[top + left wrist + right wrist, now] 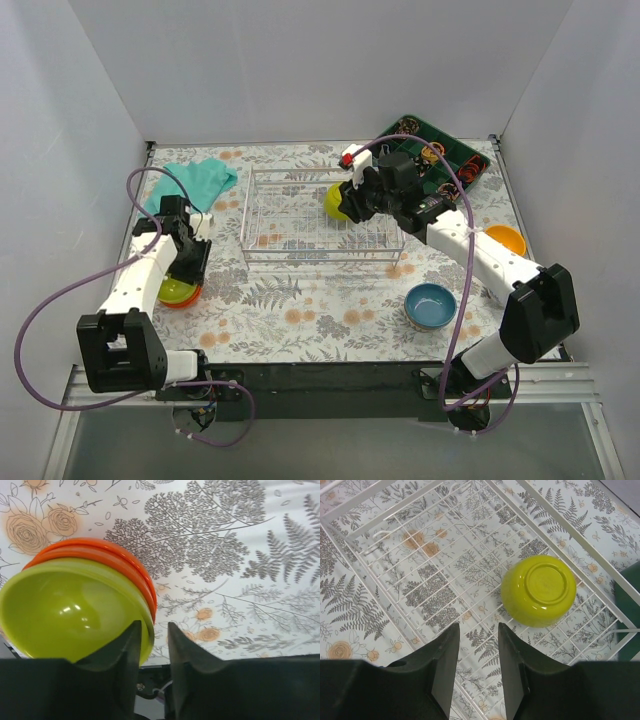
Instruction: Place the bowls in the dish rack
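Observation:
The silver wire dish rack (300,215) stands mid-table. A yellow-green bowl (539,591) lies upside down on its floor near the middle; it also shows in the top view (335,204). My right gripper (479,630) hangs open and empty over the rack (420,555), just right of that bowl. My left gripper (154,625) is narrowly open astride the rim of a lime-green bowl (70,610) nested in orange bowls (125,560), one finger inside, one outside. That stack (178,292) sits at the table's left.
A blue bowl (430,305) sits front right and an orange bowl (505,240) at the right edge. A dark green compartment tray (445,160) with small items stands back right. A teal cloth (195,182) lies back left. White walls enclose the table.

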`<state>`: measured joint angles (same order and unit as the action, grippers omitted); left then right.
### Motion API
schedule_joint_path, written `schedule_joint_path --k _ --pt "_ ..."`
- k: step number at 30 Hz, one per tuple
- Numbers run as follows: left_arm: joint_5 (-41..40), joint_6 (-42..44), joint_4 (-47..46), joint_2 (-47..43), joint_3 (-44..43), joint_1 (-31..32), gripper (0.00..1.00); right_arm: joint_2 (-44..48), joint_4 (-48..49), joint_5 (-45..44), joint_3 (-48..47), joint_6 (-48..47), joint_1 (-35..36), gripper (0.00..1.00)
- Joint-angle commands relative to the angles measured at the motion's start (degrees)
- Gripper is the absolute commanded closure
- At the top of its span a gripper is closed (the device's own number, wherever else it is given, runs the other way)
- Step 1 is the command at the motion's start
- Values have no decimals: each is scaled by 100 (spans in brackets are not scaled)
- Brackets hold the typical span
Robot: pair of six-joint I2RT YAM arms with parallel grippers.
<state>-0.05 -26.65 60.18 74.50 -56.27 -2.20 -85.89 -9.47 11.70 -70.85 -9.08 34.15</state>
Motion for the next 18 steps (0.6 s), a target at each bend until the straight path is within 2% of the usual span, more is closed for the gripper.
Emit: schedule_joint_path --k 1,6,9,10,11,12,14,18 --pt "558 20 431 -242 -525 61 62 248 104 25 45 -217 12 54" --pt "638 82 1100 -541 -964 53 49 187 95 121 19 -243 48 53" --pt "245 11 1408 -691 -1508 53 42 134 -10 402 -69 -506 144 52" --pt "77 -102 1408 -735 -1858 61 40 108 -63 568 -200 -646 197 52" --pt "-290 -208 1321 -857 -2070 44 33 12 -150 953 -271 -769 319 51" --pt "-789 -269 1094 -902 -2237 9 31 -42 -316 1174 -359 -1092 390 51" --pt "-1249 -585 908 -850 -2782 -227 27 -269 -493 1788 -631 -1410 635 50" --pt "-1094 -683 487 -430 -3381 -975 22 -735 -888 2370 -1175 -2174 1110 46"
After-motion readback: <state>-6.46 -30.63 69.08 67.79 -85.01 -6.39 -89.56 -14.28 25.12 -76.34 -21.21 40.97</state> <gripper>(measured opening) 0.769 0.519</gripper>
